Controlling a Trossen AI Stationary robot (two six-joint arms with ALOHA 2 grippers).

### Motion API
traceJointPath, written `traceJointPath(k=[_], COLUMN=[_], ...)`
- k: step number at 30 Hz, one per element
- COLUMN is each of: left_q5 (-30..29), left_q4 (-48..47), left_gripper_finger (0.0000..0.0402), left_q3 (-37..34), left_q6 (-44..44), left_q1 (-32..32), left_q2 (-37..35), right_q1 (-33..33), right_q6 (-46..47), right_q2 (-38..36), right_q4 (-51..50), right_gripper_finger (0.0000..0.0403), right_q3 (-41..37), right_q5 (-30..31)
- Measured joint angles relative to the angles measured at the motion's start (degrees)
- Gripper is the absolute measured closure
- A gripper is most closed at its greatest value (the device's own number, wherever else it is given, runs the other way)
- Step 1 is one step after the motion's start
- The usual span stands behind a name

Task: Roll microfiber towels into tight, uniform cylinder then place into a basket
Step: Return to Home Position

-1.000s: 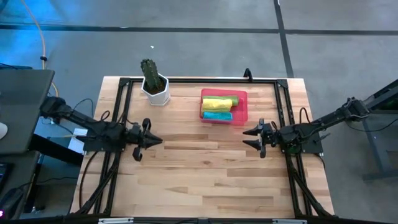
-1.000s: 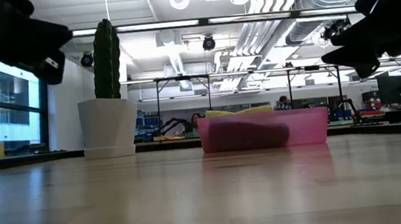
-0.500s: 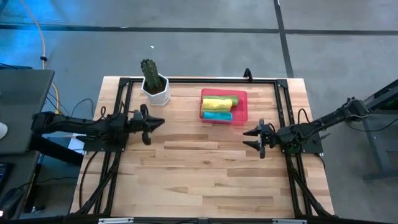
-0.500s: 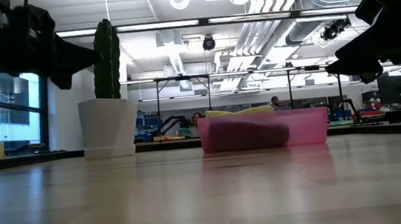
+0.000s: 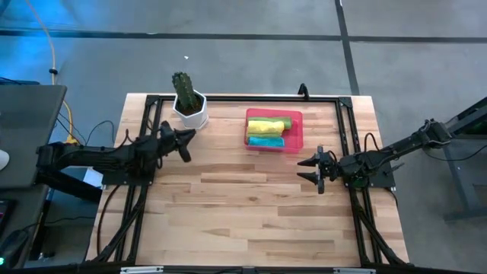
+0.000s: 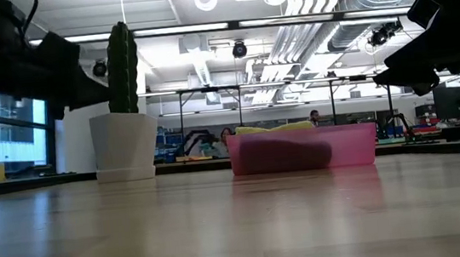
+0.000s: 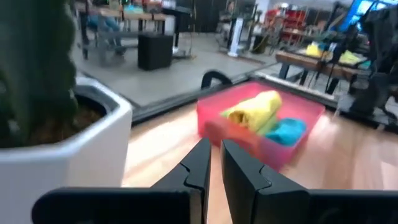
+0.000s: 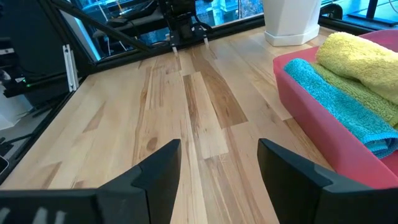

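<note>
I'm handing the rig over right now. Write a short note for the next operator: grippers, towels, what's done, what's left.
Left gripper: shut, empty, above the table beside the cactus pot.
Right gripper: open, empty, above the table's right side, near the basket.
Towels: yellow, green and blue rolls lie in the basket; none shows loose on the table.
Done: rolling and binning, as far as shows.
Left: bring both arms home; mind the pot next to the left gripper.
</note>
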Motion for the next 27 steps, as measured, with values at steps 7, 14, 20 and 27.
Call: traceJointPath(k=[7,14,20,27], left_q5=[3.4,3.5,3.7,4.0], left_q4=[-4.0,-4.5,-5.4,-5.5], left_gripper_finger=[0.0371,0.0371,0.0371,0.0371], left_q3=[0.0,0.0,0.1,0.1], left_q6=[-5.3,-5.3,-5.3,-5.3], left_q1=[-0.2,-0.2,0.4,3.4], left_q2=[0.0,-0.1,-5.3,-13.2], right_q1=[0.0,-0.3,-4.0,-11.8], right_q6=[0.0,0.0,0.0,0.0], right_q2=[0.0,-7.2,-16.3,-22.5], right_q4=[0.0,-4.9,-10.1,-11.6], right_gripper_finger=[0.0199,0.0199,0.0199,0.0199], right_q3=[0.0,0.0,0.0,-0.1], right_q5=[0.0,-1.4,-1.5,-1.5])
